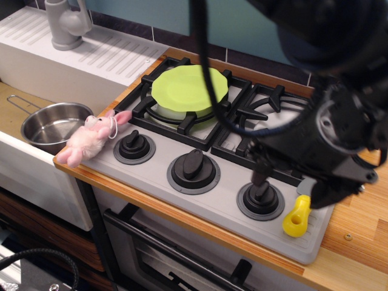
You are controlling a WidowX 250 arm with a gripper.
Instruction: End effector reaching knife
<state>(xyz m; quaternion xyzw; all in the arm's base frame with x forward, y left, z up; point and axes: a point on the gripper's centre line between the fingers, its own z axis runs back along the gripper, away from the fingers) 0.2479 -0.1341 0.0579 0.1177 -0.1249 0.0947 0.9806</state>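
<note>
The knife lies at the front right corner of the grey toy stove [200, 200]. Its yellow handle [296, 218] shows clearly; the grey blade is mostly hidden under the gripper. My black gripper [292, 189] hangs low over the knife's blade end, with bulky arm and cables filling the upper right. Its fingers are spread apart: one finger [259, 174] stands above the right stove knob and the other [327, 197] just right of the handle. The gripper is open and holds nothing.
A green plate [189, 88] sits on the back left burner. Three black knobs line the stove front, the right one [260, 199] close to the knife. A pink plush bunny [91, 136], a steel pot [51, 124] and a grey faucet [63, 24] are at left. The wooden counter [357, 236] is at right.
</note>
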